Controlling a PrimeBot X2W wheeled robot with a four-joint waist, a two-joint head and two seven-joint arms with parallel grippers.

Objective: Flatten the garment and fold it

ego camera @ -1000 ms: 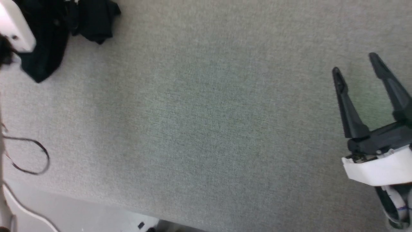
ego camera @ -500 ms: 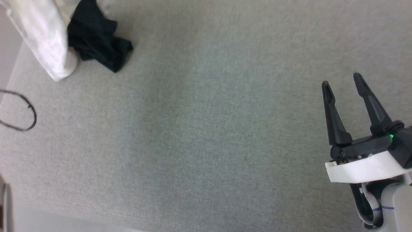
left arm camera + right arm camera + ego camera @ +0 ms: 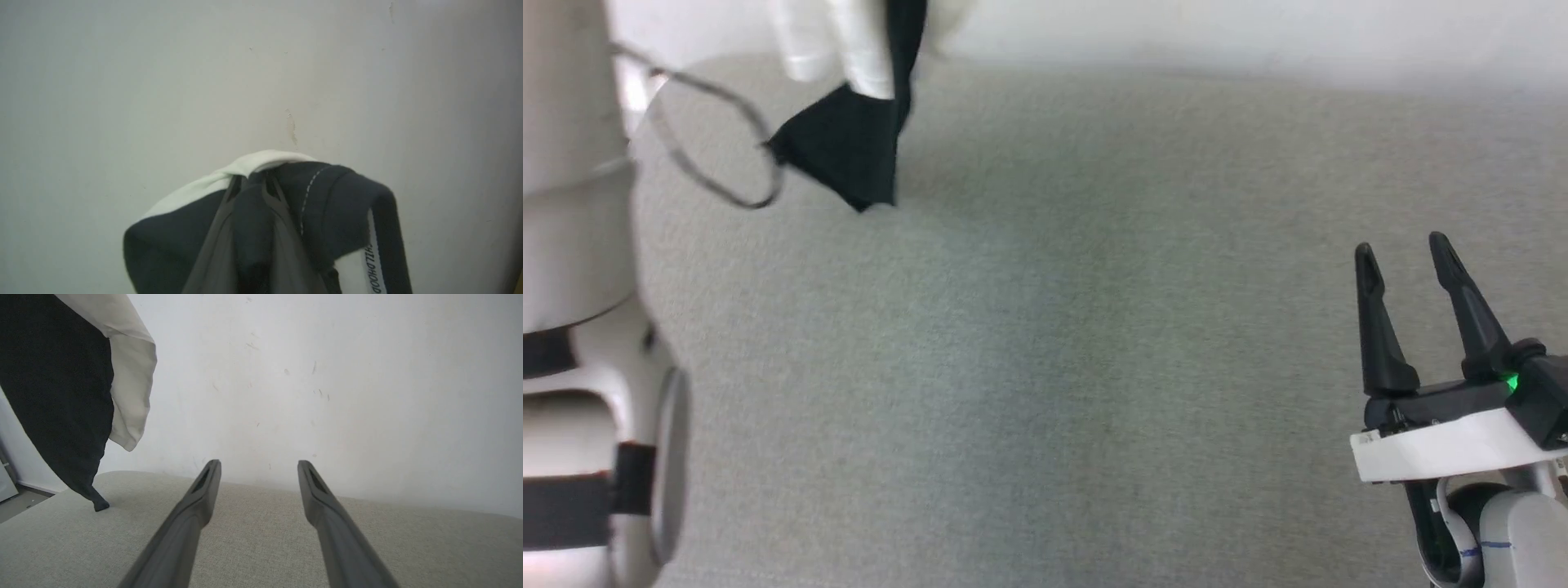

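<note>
A wide stretch of the grey fabric-covered table (image 3: 1094, 367) lies open between the arms, and its far edge meets a pale wall (image 3: 327, 375). The right end effector (image 3: 1401, 245) hovers released, fingers spread, over the table's right side. The left end effector (image 3: 253, 181) is clenched on the raglan shirt (image 3: 347, 204), which hangs above the far left corner. Whether its black sleeve tip touches the table is hard to tell. In the head view the shirt's top is cut off and blurred, beside a cable loop (image 3: 719, 139).
</note>
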